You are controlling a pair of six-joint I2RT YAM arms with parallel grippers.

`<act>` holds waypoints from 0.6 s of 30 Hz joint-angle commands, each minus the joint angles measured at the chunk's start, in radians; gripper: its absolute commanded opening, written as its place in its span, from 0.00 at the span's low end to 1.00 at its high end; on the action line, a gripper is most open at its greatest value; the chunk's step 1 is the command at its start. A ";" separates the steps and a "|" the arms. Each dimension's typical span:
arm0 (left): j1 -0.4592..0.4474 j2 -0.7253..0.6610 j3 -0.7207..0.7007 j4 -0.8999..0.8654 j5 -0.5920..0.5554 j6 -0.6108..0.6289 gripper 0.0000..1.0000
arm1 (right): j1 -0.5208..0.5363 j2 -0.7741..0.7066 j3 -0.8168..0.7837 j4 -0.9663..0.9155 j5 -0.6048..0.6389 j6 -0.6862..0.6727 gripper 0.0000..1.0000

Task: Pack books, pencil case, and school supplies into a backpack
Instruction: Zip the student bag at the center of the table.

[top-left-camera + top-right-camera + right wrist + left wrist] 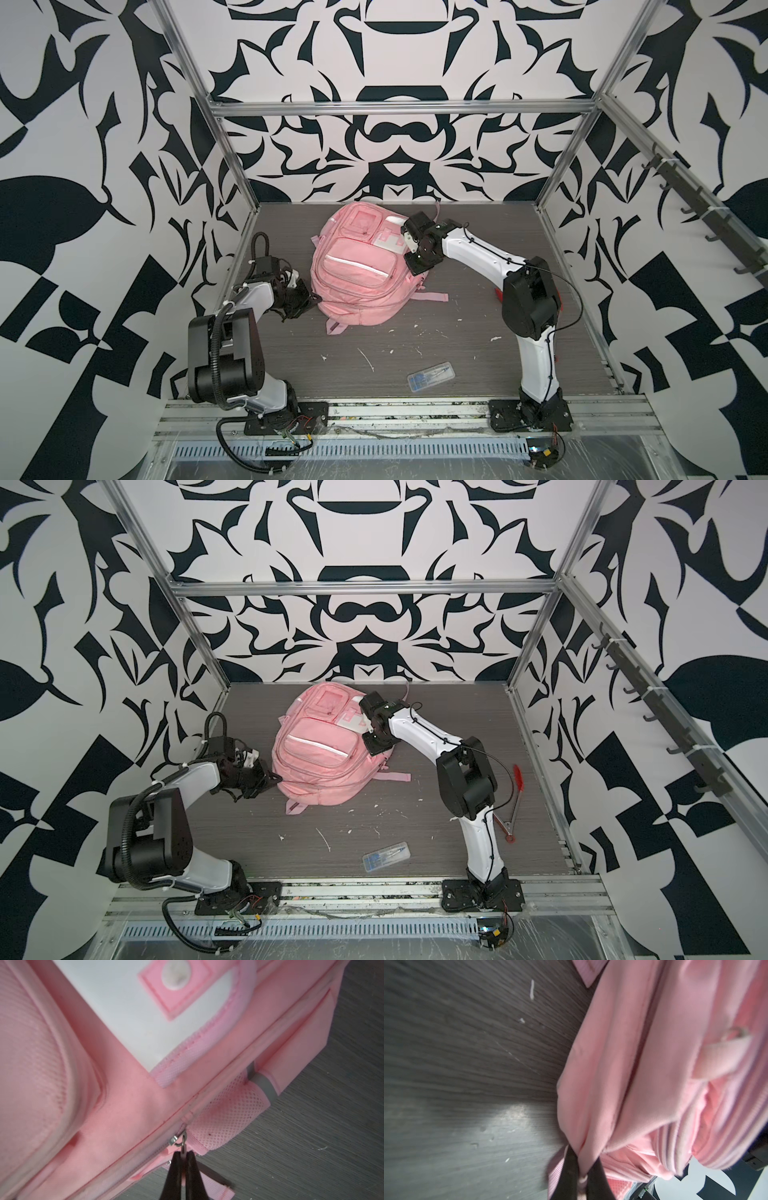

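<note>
At the backpack (357, 274), left tool (581, 1159) pinches fabric, right tool (183, 1154) the zipper pull (183, 1144); clear box (430, 376) lies apart

Lab test cell, aluminium frame (399, 106), black-and-white patterned walls (399, 166), bolted-down robot arms (226, 332)

Pink backpack (357, 270) with a white flap (104, 1012) just beyond the black right claw (183, 1154); dark grey wood-grain table (436, 353) beneath it; black-and-white swirling walls (83, 124) all around.

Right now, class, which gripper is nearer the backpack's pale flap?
Right. The right gripper grips a zipper pull beside the flap; the left gripper clamps backpack fabric on the opposite side.
</note>
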 commanded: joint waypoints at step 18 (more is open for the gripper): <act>-0.269 -0.212 -0.105 -0.096 -0.020 -0.203 0.00 | 0.004 -0.557 -0.388 0.156 -0.283 -0.289 0.82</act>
